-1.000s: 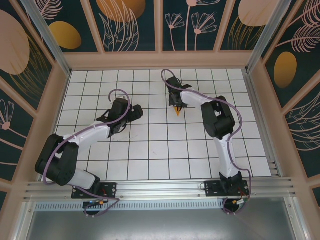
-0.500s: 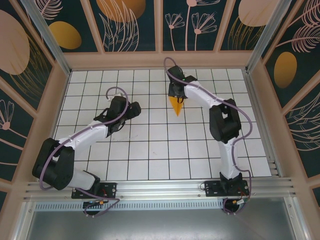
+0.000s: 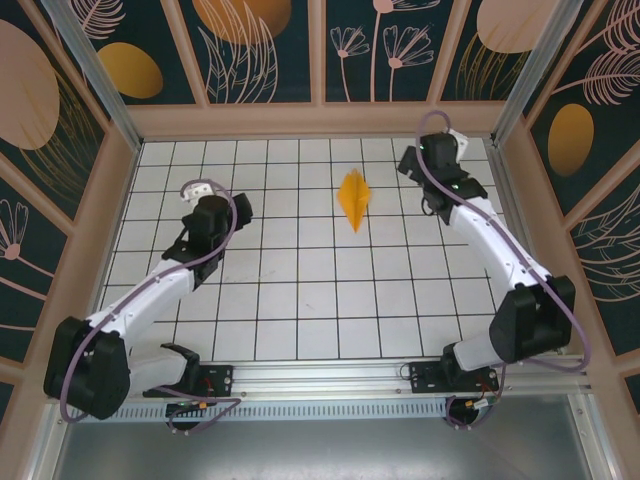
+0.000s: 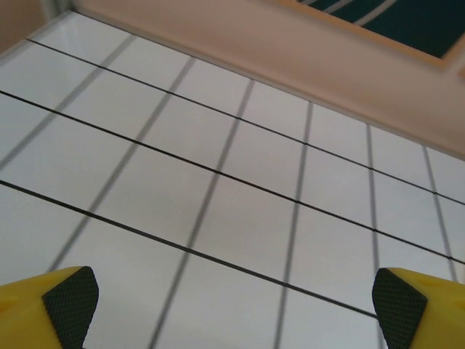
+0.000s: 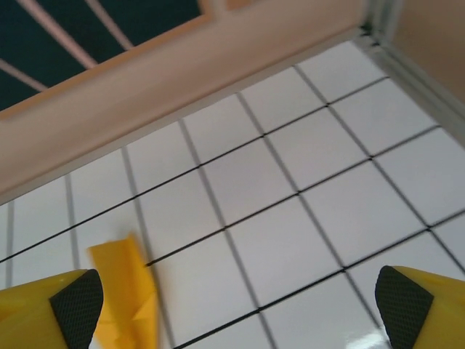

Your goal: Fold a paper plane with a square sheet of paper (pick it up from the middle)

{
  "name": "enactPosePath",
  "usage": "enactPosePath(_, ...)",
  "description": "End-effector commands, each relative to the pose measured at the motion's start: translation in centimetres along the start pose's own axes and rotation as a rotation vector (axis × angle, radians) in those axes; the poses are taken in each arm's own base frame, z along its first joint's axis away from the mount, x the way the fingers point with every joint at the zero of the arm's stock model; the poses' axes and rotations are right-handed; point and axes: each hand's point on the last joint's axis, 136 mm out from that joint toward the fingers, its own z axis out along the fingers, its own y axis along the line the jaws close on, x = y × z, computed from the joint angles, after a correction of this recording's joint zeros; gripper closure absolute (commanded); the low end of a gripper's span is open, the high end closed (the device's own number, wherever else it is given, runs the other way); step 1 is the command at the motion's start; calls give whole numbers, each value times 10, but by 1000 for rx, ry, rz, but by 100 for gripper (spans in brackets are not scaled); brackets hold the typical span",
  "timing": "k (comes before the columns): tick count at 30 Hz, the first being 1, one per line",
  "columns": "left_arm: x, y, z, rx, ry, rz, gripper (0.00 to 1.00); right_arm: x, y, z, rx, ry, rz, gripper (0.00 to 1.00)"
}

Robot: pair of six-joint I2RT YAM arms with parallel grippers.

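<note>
Right gripper point(image 5: 240, 302) is hanging wide open and empty over the white-tiled desk point(image 3: 300, 300), toward the far right; the paper plane point(image 3: 352, 200), a creased orange dart, is lying flat on the tiles at the far middle, apart from it and to its left, its edge showing beside one fingertip point(image 5: 76, 302) in the wrist view; left gripper point(image 4: 234, 298) is likewise gaping, holding nothing, over the far left tiles. Folding is looking finished; clearing away well is likely meaning open grippers travelling high and slowly, so the light paper is not getting brushed or dragged.
</note>
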Motion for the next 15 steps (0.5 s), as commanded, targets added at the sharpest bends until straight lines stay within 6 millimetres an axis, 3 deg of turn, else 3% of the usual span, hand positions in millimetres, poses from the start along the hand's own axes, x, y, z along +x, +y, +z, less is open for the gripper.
enactPosePath(1,-20,36,-6,-111,-139,8,2,-5,-43,1,85,-87,54,1)
enactPosePath(4,-16,64,-8,-171,-175,20,2,5,-84,4,138,-137,96,1)
enactPosePath(8,-6,104,-6,-285,-179,16,2,23,-126,4,165,-217,140,1)
enactPosePath(12,-6,118,-7,-291,-228,68,2,50,-147,15,178,-225,117,1)
enactPosePath(15,-13,120,-10,-268,-307,111,2,67,-152,23,180,-227,62,1)
